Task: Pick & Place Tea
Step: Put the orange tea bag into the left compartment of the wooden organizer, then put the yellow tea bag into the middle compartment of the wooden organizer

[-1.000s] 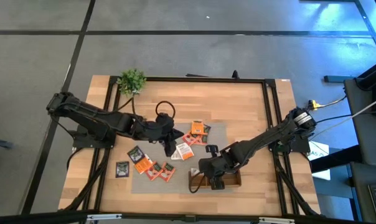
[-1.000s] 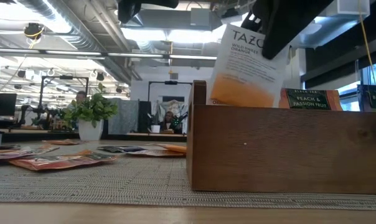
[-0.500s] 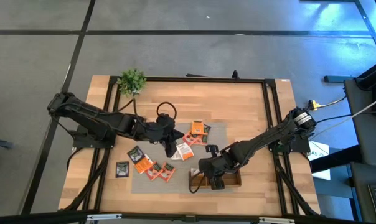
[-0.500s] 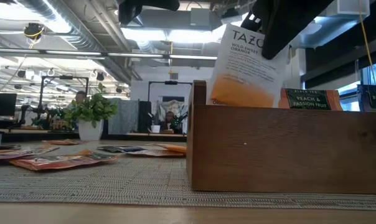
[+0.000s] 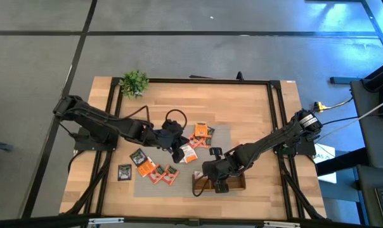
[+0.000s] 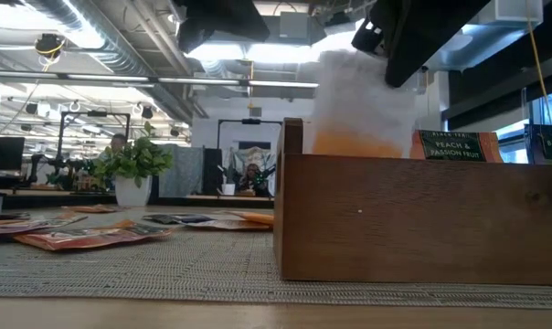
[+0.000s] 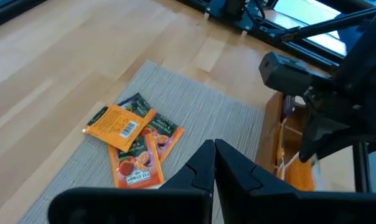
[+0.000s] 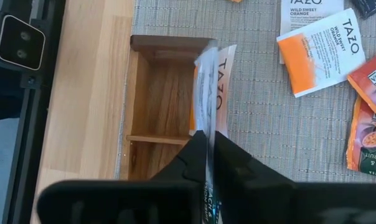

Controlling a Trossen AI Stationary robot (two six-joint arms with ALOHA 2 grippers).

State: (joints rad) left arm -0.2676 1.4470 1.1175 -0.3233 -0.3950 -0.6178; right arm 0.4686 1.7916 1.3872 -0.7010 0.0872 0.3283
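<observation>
Several tea sachets lie flat on the grey mat [image 5: 224,134]: white-and-orange ones [image 5: 187,153], red and orange ones [image 5: 200,133] and dark ones [image 5: 138,155]. My left gripper [image 5: 177,149] hovers shut well above the white ones and touches nothing; its wrist view shows the shut fingers [image 7: 213,157] over the mat. My right gripper [image 5: 217,181] stands over the wooden tray's [image 6: 413,215] end compartment, opening to let go of a white-and-orange sachet [image 6: 363,100]. The sachet looks blurred in the low view. A green-labelled sachet [image 6: 454,144] stands in the tray. My right gripper is letting the white-and-orange sachet go from between its two fingers, as seen edge-on in the wrist view [image 8: 208,118]. The fingers slant steeply down from above. The sachet hangs upright, its orange lower part [image 6: 358,144] behind the tray's wall.
A potted plant [image 5: 134,82] stands at the table's far left corner. A black cable loop [image 5: 173,116] lies behind the left gripper. More sachets [image 5: 163,173] lie at the mat's near left, and one dark sachet [image 5: 124,171] lies on bare wood.
My left gripper has gone down, closer to the white sachets on the mat. The sachet in my right gripper has slid a little lower into the tray and is blurred.
</observation>
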